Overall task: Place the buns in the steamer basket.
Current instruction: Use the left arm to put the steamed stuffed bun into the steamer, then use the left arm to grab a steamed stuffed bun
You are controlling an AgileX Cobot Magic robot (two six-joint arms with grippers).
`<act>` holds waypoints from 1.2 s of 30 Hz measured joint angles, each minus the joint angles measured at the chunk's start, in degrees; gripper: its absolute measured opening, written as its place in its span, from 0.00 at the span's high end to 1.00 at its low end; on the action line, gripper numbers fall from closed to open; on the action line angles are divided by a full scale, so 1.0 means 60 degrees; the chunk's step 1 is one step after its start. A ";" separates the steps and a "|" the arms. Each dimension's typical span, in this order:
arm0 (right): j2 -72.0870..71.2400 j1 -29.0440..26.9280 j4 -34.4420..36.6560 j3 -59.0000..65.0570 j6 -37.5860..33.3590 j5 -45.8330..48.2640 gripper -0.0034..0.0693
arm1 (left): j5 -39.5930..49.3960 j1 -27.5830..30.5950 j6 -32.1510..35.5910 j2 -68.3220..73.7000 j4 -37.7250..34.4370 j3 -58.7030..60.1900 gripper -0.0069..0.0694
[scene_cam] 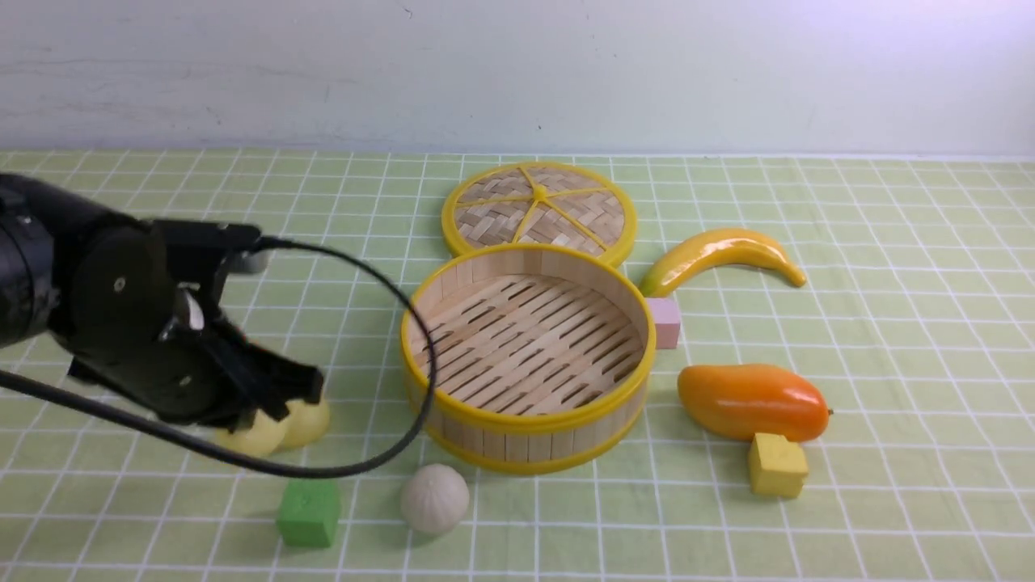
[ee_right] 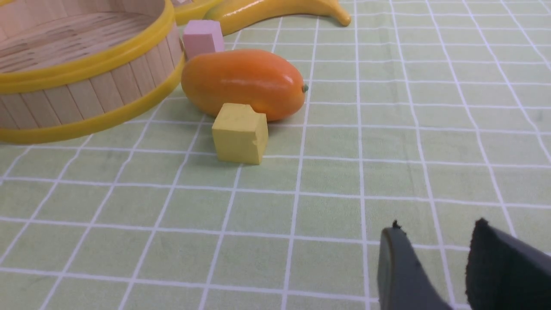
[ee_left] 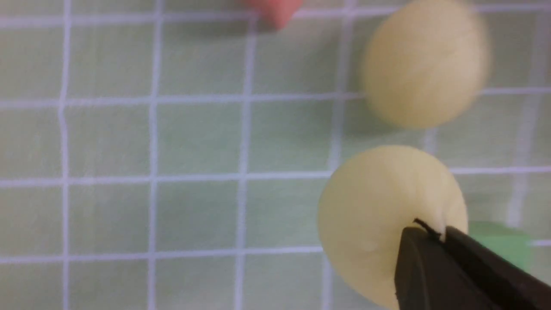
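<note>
Two smooth pale yellow buns are side by side left of the steamer basket (scene_cam: 530,422). My left gripper (scene_cam: 297,398) holds one of them up off the table. In the left wrist view its fingertips (ee_left: 441,236) are shut, pinching a small fold of the nearer bun (ee_left: 383,215). The other yellow bun (ee_left: 426,64) lies free beside it. In the front view these buns (scene_cam: 260,438) (scene_cam: 312,420) are partly hidden by the gripper. The off-white pleated bun (scene_cam: 434,498) sits in front of the basket, which has nothing in it. My right gripper (ee_right: 434,228) hovers open over bare cloth.
A green cube (scene_cam: 309,512) lies near the yellow buns. The woven lid (scene_cam: 538,206) lies behind the basket. A banana (scene_cam: 720,255), pink cube (scene_cam: 665,322), orange mango (scene_cam: 752,400) and yellow cube (scene_cam: 776,465) are on the right. A black cable loops toward the basket.
</note>
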 joint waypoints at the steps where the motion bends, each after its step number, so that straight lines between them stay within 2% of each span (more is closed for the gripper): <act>1: 0.0000 0.0000 0.0000 0.0000 0.0000 0.0000 0.62 | -0.0008 -0.0460 0.0178 -0.0074 -0.0224 -0.0431 0.93; 5: 0.0000 0.0000 0.0000 0.0000 0.0000 0.0000 0.62 | -0.0066 -0.1247 0.0474 0.0337 -0.0481 -0.1433 0.93; 9: 0.0000 0.0000 0.0000 0.0000 0.0000 0.0000 0.62 | -0.0139 -0.1926 0.0891 0.1728 -0.0650 -0.2938 0.93; 14: 0.0000 0.0000 0.0000 0.0000 0.0000 0.0000 0.62 | 0.0050 -0.2062 0.1084 0.3609 -0.0748 -0.4596 0.93; 20: 0.0000 0.0000 0.0000 0.0000 0.0000 0.0000 0.62 | 0.0735 -0.2062 0.1107 0.5110 -0.0768 -0.5557 0.91; 22: 0.0000 0.0000 0.0000 0.0000 0.0000 0.0000 0.62 | 0.0998 -0.2062 0.1107 0.5314 -0.0790 -0.5722 0.88; 24: 0.0000 0.0000 0.0000 0.0000 0.0000 0.0000 0.62 | 0.1301 -0.2062 0.1107 0.5393 -0.0793 -0.5903 0.79; 25: 0.0000 0.0000 0.0000 0.0000 0.0000 0.0000 0.62 | 0.1301 -0.2062 0.1107 0.5393 -0.0793 -0.5903 0.79; 27: 0.0000 0.0000 0.0000 0.0000 0.0000 0.0000 0.62 | 0.1671 -0.2062 0.1114 0.5266 -0.0801 -0.6199 0.63; 28: 0.0000 0.0000 0.0000 0.0000 0.0000 0.0000 0.62 | 0.1696 -0.2062 0.1114 0.5223 -0.0803 -0.6217 0.62; 29: 0.0000 0.0000 0.0000 0.0000 0.0000 0.0000 0.62 | 0.1927 -0.2062 0.1114 0.4997 -0.0813 -0.6370 0.54; 32: 0.0000 0.0000 0.0000 0.0000 0.0000 0.0000 0.62 | 0.2455 -0.2041 0.1114 0.4098 -0.0791 -0.6364 0.43; 34: 0.0000 0.0000 0.0000 0.0000 0.0000 0.0000 0.62 | 0.2753 -0.1992 0.1031 0.3206 -0.0747 -0.5986 0.42; 36: 0.0000 0.0000 0.0000 0.0000 0.0000 0.0000 0.62 | 0.2758 -0.1763 0.0852 0.2222 -0.0747 -0.4846 0.45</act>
